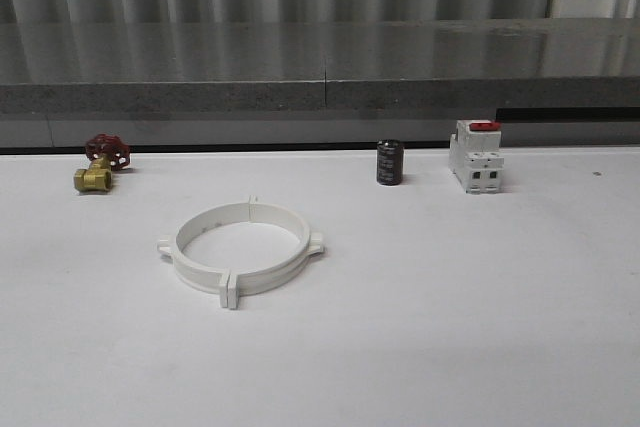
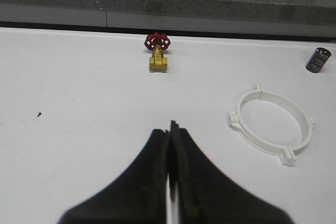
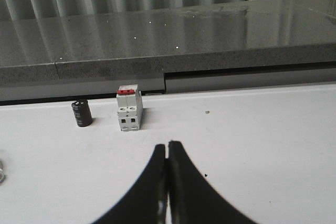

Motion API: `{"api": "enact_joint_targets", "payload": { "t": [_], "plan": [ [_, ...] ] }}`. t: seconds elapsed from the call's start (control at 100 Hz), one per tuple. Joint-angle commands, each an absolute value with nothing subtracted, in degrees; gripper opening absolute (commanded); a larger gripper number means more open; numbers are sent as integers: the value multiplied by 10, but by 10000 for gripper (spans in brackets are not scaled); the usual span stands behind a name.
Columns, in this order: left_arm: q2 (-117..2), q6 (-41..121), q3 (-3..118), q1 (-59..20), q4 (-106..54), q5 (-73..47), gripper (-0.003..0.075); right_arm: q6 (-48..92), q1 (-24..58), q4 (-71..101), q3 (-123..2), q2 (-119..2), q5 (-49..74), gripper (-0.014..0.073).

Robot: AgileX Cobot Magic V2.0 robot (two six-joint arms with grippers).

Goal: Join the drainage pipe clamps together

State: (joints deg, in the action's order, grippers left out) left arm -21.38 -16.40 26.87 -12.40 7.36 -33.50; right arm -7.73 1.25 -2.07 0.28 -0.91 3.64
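On the white table (image 1: 480, 327), left to right: a brass valve (image 1: 98, 169) with red handwheel, the drainage pipe clamps (image 1: 240, 247), a black capacitor (image 1: 389, 162) and a white block (image 1: 474, 155) with a red top. You see the two half-rings lying closed into one ring, tabs meeting at front and back, so the joining looks done. Your left gripper (image 2: 169, 129) and right gripper (image 3: 167, 148) hang clear, fingers pressed together, empty. Next, judge whether the tabs need pressing. No containers present.
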Motion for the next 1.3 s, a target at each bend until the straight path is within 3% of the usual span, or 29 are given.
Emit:
{"api": "enact_joint_targets", "payload": {
  "t": [0.0,1.29],
  "plan": [
    [-216,-165,284,-123,73,-293,-20,-68,8,-21,2,13,-24,-67],
    [-214,-165,284,-123,67,-288,-20,-68,8,-21,5,17,-43,-67]
  ]
}}
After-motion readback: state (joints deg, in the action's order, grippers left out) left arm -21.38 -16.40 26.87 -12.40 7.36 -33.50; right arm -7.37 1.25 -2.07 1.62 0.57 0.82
